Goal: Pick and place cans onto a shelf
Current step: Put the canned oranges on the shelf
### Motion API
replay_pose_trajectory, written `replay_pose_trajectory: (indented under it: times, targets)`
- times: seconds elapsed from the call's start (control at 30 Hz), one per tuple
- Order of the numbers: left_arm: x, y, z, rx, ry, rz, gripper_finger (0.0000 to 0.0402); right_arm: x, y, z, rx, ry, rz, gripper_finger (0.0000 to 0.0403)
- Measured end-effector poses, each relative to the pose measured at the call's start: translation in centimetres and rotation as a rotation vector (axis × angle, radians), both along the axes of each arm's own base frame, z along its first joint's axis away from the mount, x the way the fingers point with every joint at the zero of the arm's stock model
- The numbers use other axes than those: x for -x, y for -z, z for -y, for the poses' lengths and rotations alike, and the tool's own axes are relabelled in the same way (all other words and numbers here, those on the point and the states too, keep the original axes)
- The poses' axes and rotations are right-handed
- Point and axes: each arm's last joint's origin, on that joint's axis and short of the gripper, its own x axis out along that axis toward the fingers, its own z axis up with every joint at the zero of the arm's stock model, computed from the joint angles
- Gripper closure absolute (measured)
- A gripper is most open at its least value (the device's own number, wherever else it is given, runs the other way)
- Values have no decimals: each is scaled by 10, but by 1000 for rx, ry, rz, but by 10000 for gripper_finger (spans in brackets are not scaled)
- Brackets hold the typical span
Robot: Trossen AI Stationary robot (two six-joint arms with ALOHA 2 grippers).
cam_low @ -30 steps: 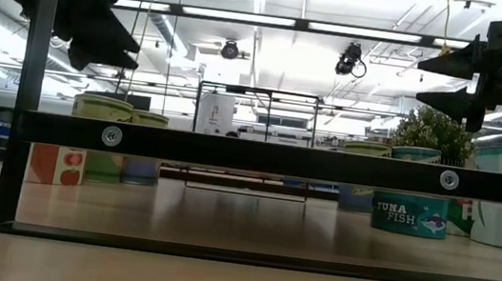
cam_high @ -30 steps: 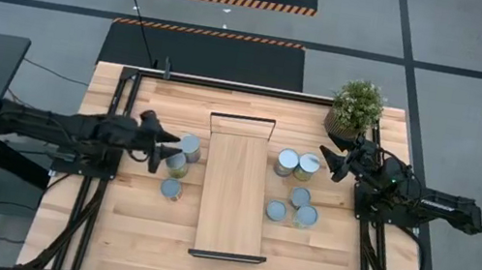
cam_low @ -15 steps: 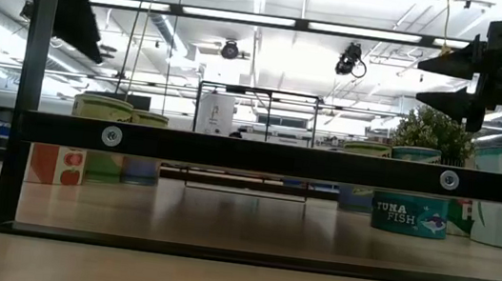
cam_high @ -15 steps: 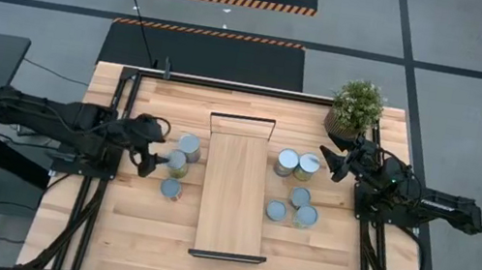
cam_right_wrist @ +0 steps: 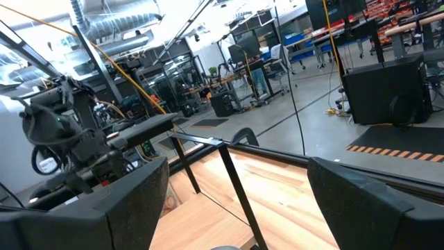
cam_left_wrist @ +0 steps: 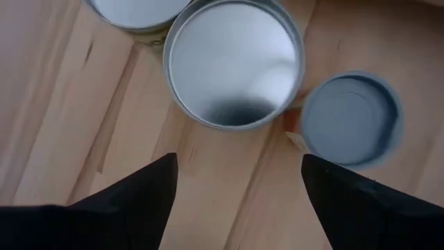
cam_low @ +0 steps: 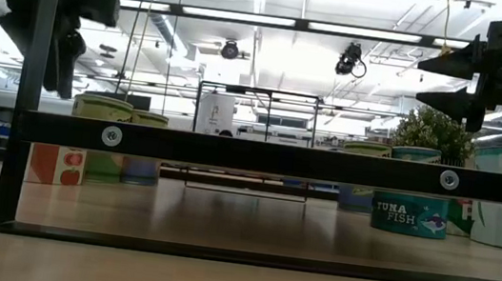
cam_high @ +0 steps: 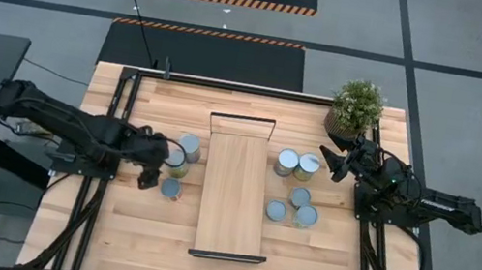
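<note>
Left arm: we are seeing it reaching in from the table's left edge, bent at the elbow, wrist pitched downward toward the tabletop point(cam_high: 136, 235).
Left gripper point(cam_high: 153, 166): it is hovering above the left can group; we are reading its two dark fingers point(cam_left_wrist: 142, 191) as spread wide, holding nothing.
Left cans: three are standing upright, lids up, just left of the shelf; one point(cam_high: 189, 146) toward the far edge, one point(cam_high: 175, 156) beside the gripper, one point(cam_high: 171, 188) nearer the front.
Left wrist view: we are looking straight down on a silvery lid point(cam_left_wrist: 234, 62), with a smaller grey-blue lid point(cam_left_wrist: 351, 118) just beside it.
Shelf point(cam_high: 233, 193): it is lying at the table's centre, its long axis running from the far edge toward the near edge, black frames at both ends, top bare.
Right cans: five are standing upright just right of the shelf; two point(cam_high: 288, 161) point(cam_high: 308, 165) touching side by side, three point(cam_high: 276, 210) point(cam_high: 305, 214) nearer the front.
Low view: a blue-sided can point(cam_low: 409, 218) is showing behind the shelf's frame.
Right arm: it is extending in from the right edge, roughly level above the table.
Right gripper point(cam_high: 328, 162): it is pointing toward the shelf beside a potted plant point(cam_high: 356, 106); its fingers point(cam_right_wrist: 132, 201) are standing apart, empty.
</note>
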Motion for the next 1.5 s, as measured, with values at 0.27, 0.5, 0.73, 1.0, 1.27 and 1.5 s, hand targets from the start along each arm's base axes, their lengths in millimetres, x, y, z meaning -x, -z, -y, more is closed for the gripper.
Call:
replay_pose_trajectory:
  times: [0.27, 0.5, 0.73, 1.0, 1.27, 1.5]
  targets:
    - [-22, 17, -1, -61, 98, -55, 88, 0, 0, 0, 0, 0, 0, 51]
    - [-36, 22, -9, -59, 55, 4, 88, 0, 0, 0, 0, 0, 0, 51]
    - [-42, 23, -8, -50, 73, 36, 88, 0, 0, 0, 0, 0, 0, 51]
    - [-51, 24, -2, -44, 94, 101, 88, 0, 0, 0, 0, 0, 0, 51]
    - [-59, 22, 2, -9, 93, 182, 86, 0, 0, 0, 0, 0, 0, 51]
    - [-62, 23, 2, 1, 111, 191, 86, 0, 0, 0, 0, 0, 0, 51]
